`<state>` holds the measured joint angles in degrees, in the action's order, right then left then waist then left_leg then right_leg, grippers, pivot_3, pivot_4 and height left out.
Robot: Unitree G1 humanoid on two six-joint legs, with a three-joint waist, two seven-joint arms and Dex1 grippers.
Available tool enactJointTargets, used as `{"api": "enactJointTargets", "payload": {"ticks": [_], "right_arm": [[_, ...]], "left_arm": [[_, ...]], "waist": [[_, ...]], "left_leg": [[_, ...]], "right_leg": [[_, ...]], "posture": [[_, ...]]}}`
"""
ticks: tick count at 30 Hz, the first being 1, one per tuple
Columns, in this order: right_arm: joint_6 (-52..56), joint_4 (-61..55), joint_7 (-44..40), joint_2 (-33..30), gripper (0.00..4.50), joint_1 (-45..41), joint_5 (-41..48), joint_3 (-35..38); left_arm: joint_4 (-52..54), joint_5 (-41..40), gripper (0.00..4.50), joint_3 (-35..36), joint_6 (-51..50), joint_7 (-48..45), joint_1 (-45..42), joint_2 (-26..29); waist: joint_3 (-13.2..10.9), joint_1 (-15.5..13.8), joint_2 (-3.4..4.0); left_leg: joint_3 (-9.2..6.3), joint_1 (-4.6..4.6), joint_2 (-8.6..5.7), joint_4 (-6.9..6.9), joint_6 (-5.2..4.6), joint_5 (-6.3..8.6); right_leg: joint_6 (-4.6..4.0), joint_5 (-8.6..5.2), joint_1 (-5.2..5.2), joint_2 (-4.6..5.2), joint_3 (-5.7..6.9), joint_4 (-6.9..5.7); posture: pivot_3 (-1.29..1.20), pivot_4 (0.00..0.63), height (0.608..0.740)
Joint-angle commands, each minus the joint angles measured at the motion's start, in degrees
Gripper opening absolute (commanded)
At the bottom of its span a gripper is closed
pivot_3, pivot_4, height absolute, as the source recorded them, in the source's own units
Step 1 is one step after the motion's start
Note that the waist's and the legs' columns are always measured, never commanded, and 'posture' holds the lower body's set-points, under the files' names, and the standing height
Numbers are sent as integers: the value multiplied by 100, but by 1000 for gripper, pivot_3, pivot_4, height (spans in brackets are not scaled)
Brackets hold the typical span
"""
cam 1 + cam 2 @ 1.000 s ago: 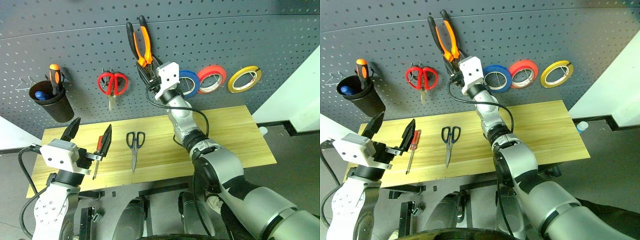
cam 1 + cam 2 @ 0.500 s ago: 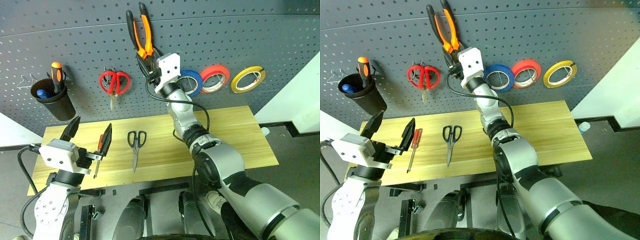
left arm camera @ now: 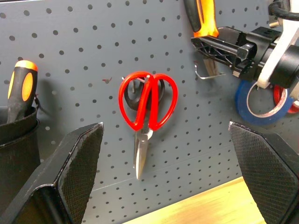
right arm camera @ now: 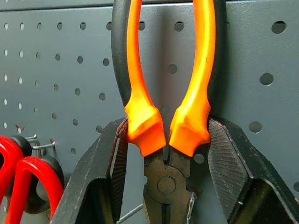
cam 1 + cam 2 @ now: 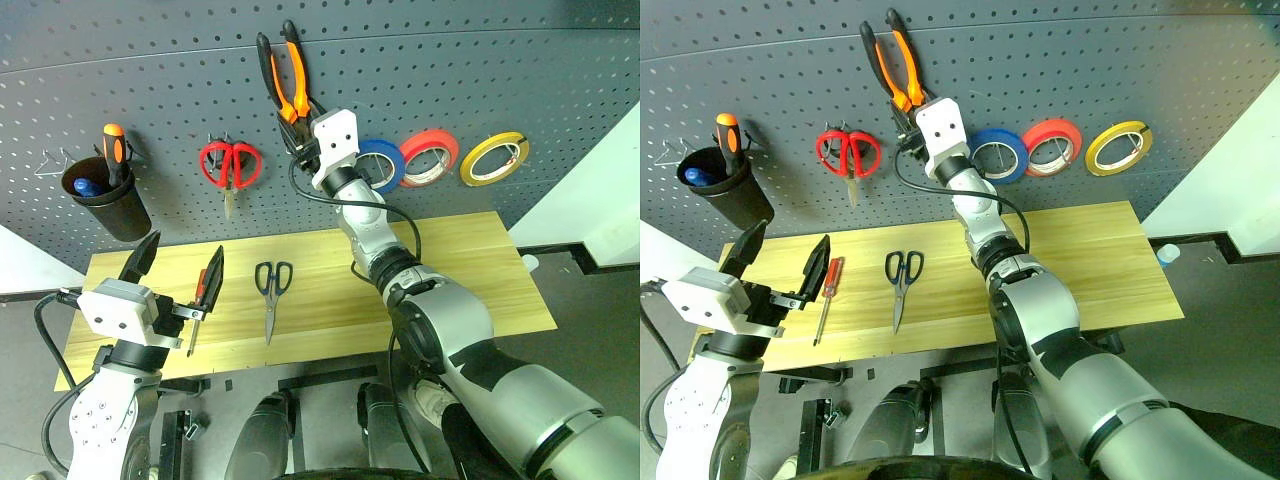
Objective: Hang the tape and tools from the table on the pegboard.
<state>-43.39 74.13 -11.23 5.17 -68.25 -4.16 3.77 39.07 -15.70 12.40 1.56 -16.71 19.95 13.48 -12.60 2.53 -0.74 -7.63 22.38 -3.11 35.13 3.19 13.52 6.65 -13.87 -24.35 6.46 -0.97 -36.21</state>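
Note:
My right gripper (image 5: 301,138) is raised against the pegboard (image 5: 470,70) and opening around the orange-and-black pliers (image 4: 164,135), just below the handles, which point up. A small metal hook (image 3: 206,74) sits by the pliers' nose. My left gripper (image 5: 179,265) hangs open over the left end of the table (image 5: 460,270), holding nothing. The red-handled screwdriver (image 5: 826,290) lies on the table beside its right finger. The dark-handled scissors (image 5: 270,290) lie near the table's middle. The yellow tape (image 5: 493,158) hangs on the pegboard at the right.
A blue roll (image 5: 381,166) and a red roll (image 5: 429,156) hang left of the yellow tape. Red-handled scissors (image 5: 229,166) hang left of the pliers. A black cup (image 5: 103,200) with an orange-handled screwdriver (image 5: 112,155) is at the far left.

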Motion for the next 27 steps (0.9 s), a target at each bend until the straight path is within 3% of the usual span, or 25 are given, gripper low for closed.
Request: {"api": "enactJointTargets", "payload": {"ticks": [1, 6, 7, 12, 15, 20, 27], "right_arm": [[102, -50, -543, 36, 2823, 19, 210, 103], [-136, -166, -559, 21, 4342, 166, 121, 32], [-222, -208, -621, 28, 4477, 202, 145, 37], [-875, -580, -766, -27, 4477, 575, 103, -71], [-1408, -1043, -530, -176, 4477, 957, -82, -216], [-1516, -1665, -918, -278, 4477, 1282, 249, -345], [-237, -3990, -2470, -651, 4477, 2472, 1169, -1082]], "left_arm": [[100, -15, 4500, 43, 128, -14, -6, 17], [-87, 23, 4500, 19, 209, -41, -161, 8], [-135, 34, 4500, 13, 237, -47, -194, 2], [-331, 29, 4500, 50, 444, -102, -215, -24], [-474, -14, 4500, 118, 637, -147, -169, -49], [-715, -35, 4500, 111, 890, -211, -162, -99], [-1053, 214, 4500, 7, 897, -13, -121, -232]], "waist": [[0, -1, 0], [4, -1, -2], [7, -4, -3], [38, 4, -11], [164, -3, -13], [427, 16, -11], [572, -10, 2]], "left_leg": [[0, 0, 0, 0, 1, 0], [1, 0, 0, 0, 3, -2], [1, 0, 0, 0, 4, -2], [5, 0, 0, 0, 11, -6], [8, 0, 0, -3, 19, -10], [25, -8, 1, -2, 34, -19], [23, -190, 22, -9, 29, -14]], "right_leg": [[0, 0, 0, 0, 0, 0], [1, 1, 0, 0, 0, 0], [1, 1, 0, 0, 0, -1], [3, 4, 0, 0, -1, -1], [8, 6, -1, 0, -1, -1], [13, 20, 4, -1, -15, 2], [-2, 2, 210, -26, -14, 58]], "posture": [[65, 159, 739], [55, 137, 739], [53, 133, 739], [36, 81, 739], [28, 38, 739], [19, 0, 739], [36, 0, 739]]}}
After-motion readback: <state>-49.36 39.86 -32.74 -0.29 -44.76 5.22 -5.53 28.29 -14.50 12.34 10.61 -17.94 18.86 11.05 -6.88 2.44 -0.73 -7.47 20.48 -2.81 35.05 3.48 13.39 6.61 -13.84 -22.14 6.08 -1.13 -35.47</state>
